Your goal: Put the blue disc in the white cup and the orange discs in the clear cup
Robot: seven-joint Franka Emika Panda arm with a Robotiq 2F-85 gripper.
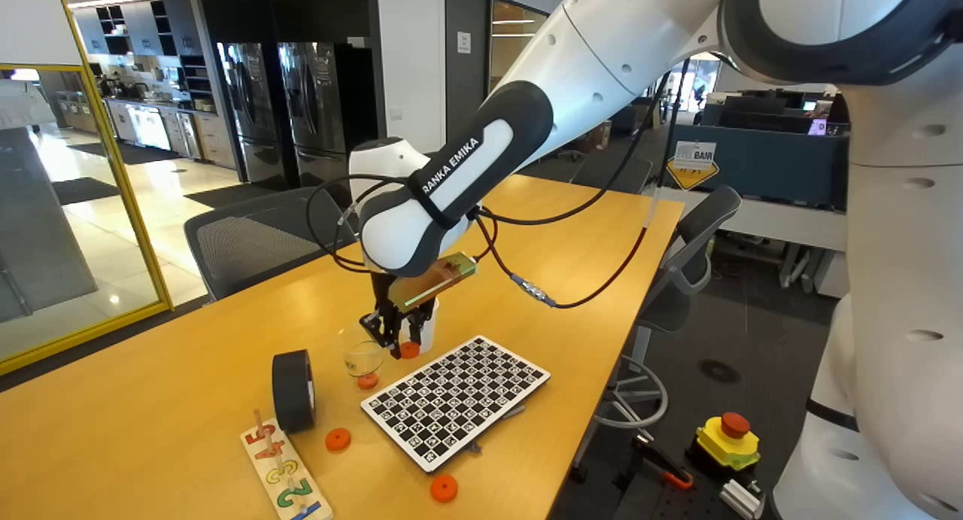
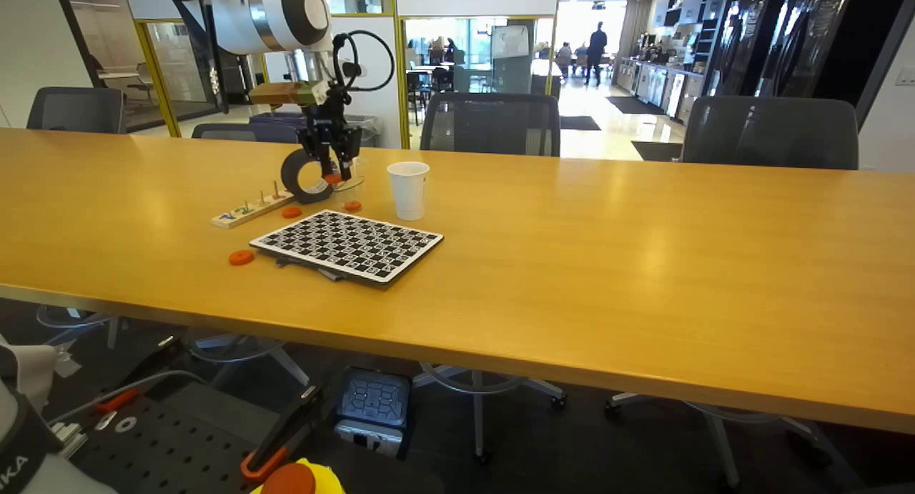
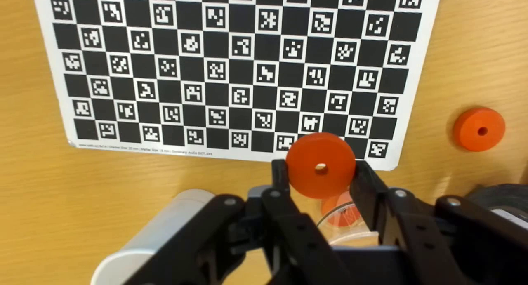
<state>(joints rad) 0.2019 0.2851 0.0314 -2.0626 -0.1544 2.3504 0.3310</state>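
Orange is filling the gap in the pincer: its jaws are clamping one orange disc by the rim, and that disc is hanging in the air near the clear cup, though whether it is hanging squarely over the mouth the views are not settling. A second orange disc is showing at the foot of the clear cup; probably it is lying inside and counting as a finished placement, but the transparent wall is leaving the chance that it is sitting just outside. Reading an exterior view as a dial centred on the checkered board, the clear cup is standing at twelve o'clock, the white cup is standing upright between one and two, a third orange disc is lying on the counter at ten, and a fourth orange disc is lying there at nine. No view is showing the blue disc, and the white cup is hiding its floor, so that half of the job is going unconfirmed. On this evidence the task is running somewhere past its start: the clamped disc is awaiting release into the clear cup, and the two loose ones at nine and ten are awaiting their turn.
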